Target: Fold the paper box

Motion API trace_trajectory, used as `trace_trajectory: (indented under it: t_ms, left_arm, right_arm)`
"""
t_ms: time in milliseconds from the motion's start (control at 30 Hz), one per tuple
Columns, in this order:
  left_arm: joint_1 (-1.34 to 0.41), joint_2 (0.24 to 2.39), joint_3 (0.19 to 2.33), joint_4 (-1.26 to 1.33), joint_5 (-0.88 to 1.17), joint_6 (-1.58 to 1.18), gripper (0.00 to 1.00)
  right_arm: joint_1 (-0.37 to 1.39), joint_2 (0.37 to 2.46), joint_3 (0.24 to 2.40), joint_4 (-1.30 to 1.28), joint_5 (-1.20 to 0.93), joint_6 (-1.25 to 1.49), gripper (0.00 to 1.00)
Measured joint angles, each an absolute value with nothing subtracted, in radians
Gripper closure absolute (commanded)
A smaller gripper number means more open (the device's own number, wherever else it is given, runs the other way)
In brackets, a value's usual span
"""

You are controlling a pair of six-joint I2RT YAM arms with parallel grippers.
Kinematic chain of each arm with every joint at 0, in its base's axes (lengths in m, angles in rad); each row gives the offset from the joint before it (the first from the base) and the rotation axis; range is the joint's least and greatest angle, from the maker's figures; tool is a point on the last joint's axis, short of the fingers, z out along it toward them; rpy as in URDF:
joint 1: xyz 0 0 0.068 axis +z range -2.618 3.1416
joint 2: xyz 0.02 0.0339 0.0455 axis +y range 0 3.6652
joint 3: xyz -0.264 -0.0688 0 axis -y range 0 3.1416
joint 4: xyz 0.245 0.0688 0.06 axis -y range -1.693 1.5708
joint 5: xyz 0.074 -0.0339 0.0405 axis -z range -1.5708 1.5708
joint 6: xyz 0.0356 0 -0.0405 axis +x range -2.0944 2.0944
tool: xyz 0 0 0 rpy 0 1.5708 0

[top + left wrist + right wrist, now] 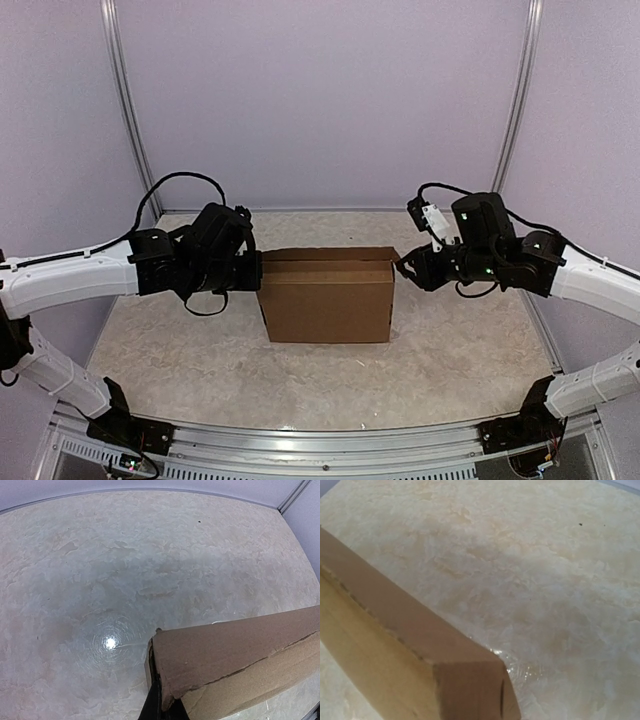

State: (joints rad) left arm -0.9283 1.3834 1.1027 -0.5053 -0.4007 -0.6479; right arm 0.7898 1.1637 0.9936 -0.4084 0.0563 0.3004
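Observation:
The paper box (326, 295) stands as a plain brown closed-looking block at the middle of the table, between my two arms. My left gripper (256, 272) is at the box's left end. In the left wrist view its black fingers (150, 707) are pinched on the thin cardboard edge at that corner of the box (235, 650). My right gripper (404, 267) sits against the upper right corner of the box. In the right wrist view the box (395, 645) fills the lower left and hides the fingers, so their state is unclear.
The box rests on a beige mottled tabletop (450, 350). Purple walls with metal posts (125, 100) (518, 100) close off the back and sides. A metal rail (320, 440) runs along the near edge by the arm bases.

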Motion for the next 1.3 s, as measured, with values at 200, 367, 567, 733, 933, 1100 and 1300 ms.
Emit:
trace_trajectory:
  t_ms: [200, 367, 567, 733, 933, 1100, 1300]
  left_arm:
    - [-0.928, 1.387, 1.106, -0.506, -0.401, -0.646, 1.0]
    - [-0.93, 1.389, 1.111, -0.507, -0.398, -0.646, 1.0]
    - [-0.931, 1.399, 1.122, -0.51, -0.398, -0.642, 1.0]
    - [-0.938, 1.419, 1.139, -0.514, -0.413, -0.632, 1.0]
    - [-0.957, 1.454, 1.169, -0.525, -0.453, -0.618, 1.0]
    - [-0.978, 1.478, 1.185, -0.523, -0.483, -0.596, 1.0]
    - [-1.002, 1.488, 1.185, -0.511, -0.508, -0.576, 1.0]
  right_arm:
    - [0.79, 1.196, 1.013, -0.417, 0.057, 0.3, 0.94]
    - [0.79, 1.213, 1.029, -0.424, 0.06, 0.298, 1.0]
    - [0.79, 1.214, 1.032, -0.44, 0.068, 0.302, 1.0]
    - [0.79, 1.213, 1.032, -0.457, 0.076, 0.325, 1.0]
    - [0.79, 1.21, 1.037, -0.492, 0.079, 0.385, 1.0]
    - [0.789, 1.191, 1.038, -0.529, 0.083, 0.476, 1.0]
    - [0.784, 1.183, 1.058, -0.56, 0.077, 0.574, 1.0]
